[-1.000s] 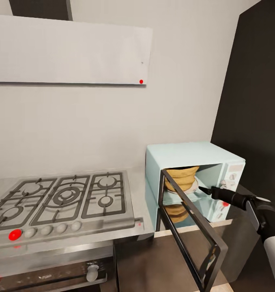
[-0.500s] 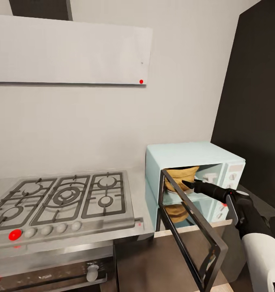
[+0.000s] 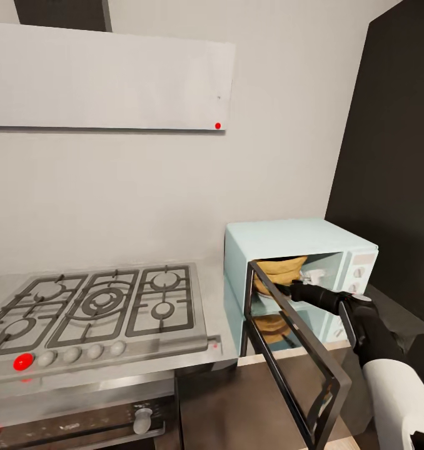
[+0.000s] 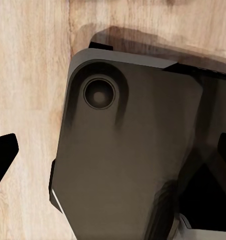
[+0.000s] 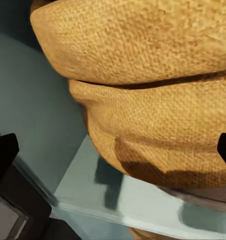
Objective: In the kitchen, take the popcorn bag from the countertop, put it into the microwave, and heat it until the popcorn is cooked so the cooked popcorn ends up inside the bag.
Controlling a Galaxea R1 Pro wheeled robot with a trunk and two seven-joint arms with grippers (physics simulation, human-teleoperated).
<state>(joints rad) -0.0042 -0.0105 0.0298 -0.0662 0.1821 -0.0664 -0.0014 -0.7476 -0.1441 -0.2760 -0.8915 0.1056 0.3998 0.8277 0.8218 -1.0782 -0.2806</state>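
From the head view, the microwave (image 3: 299,240) sits on the steel surface (image 3: 215,300) to the right of the gas hob (image 3: 96,306), its dark-framed door (image 3: 296,362) swung wide toward us. Inside the cavity sits the popcorn bag (image 3: 279,270), tan and squat. The right hand (image 3: 286,288) reaches in at the opening, its tip right by the bag; from here I cannot tell how far it is spread.

In the left wrist view, the left hand (image 4: 113,160) has its dark fingertips set wide at either edge, nothing between them, above a dark grey slab over pale wood flooring (image 4: 28,75).

In the right wrist view, burlap everywhere: the bag (image 5: 153,90) looms close on the glass tray (image 5: 143,200), the right hand's (image 5: 113,155) fingers spread wide either side, gripping nothing.
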